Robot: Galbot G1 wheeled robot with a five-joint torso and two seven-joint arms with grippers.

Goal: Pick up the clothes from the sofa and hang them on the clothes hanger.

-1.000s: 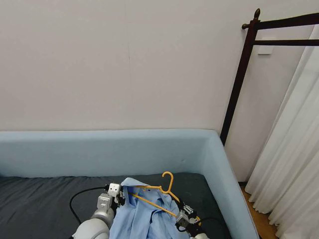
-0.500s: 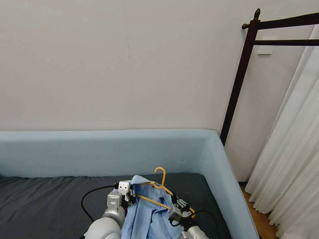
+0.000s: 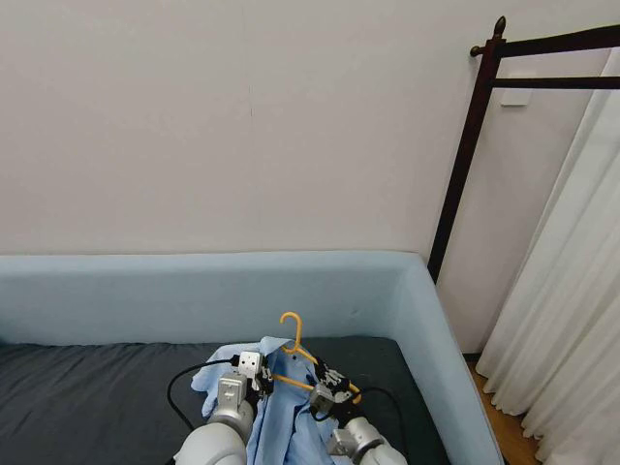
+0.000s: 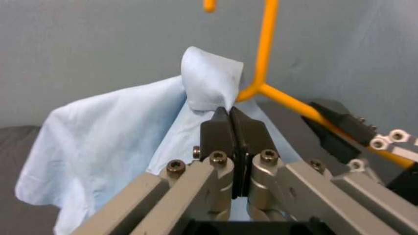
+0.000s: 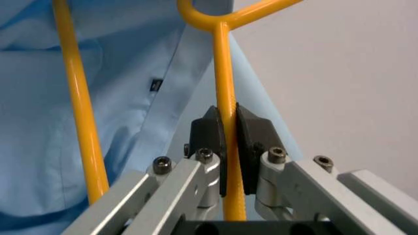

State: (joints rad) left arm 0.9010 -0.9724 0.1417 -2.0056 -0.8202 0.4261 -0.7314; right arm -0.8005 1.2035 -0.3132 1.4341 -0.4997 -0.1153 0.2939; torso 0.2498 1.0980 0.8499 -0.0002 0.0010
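Hanging over the sofa (image 3: 194, 281), the blue shirt (image 3: 286, 426) looks soft, light and floppy, so its stiff orange hanger (image 5: 224, 63) carries it best. The left claw (image 4: 228, 110) is pressed together on a shirt fold. The right claw (image 5: 225, 115) pinches the hanger's thin bar.

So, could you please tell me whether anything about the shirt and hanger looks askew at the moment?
Yes: the orange hanger is tilted, its hook leaning to the robot's left, and the blue shirt hangs bunched on it. The left end effector pinches a shirt fold; the right end effector clamps the hanger's bar.
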